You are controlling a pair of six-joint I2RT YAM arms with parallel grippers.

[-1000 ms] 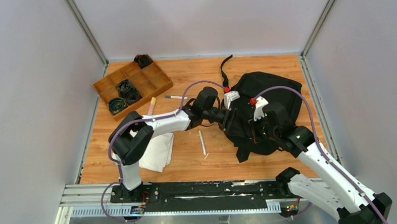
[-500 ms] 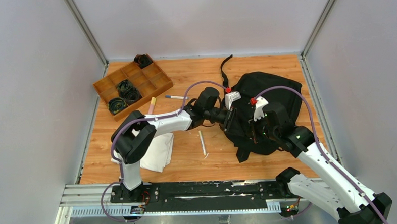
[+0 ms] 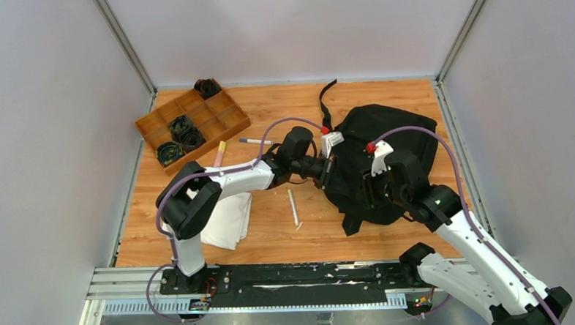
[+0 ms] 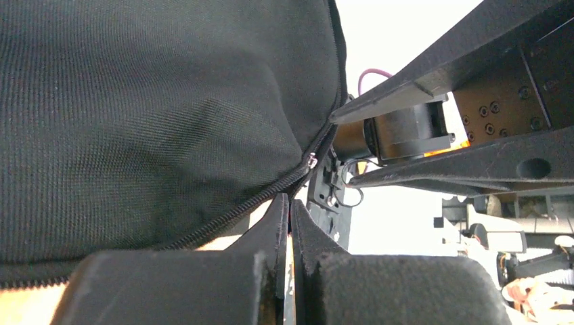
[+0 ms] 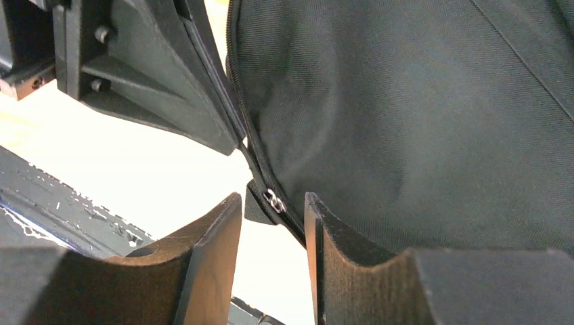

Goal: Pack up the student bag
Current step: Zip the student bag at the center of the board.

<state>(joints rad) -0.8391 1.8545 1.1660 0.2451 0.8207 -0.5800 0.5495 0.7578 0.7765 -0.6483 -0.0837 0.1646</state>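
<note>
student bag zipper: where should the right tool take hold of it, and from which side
Probably the small metal zipper pull on the edge seam of the student bag. Come edge-on from outside the bag, as the right tool is posed: the pull juts between its open fingers.

- Bag [image 4: 135, 101]: cut off by both wrist views' edges.
- Dark things [image 3: 181, 130] in tray [image 3: 231, 119]: too small to identify.
- Right arm [image 3: 465, 234]: elbow cropped at corner.

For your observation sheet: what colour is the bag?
Black, with a plain weave; the bag shows best in the left wrist view.
</note>
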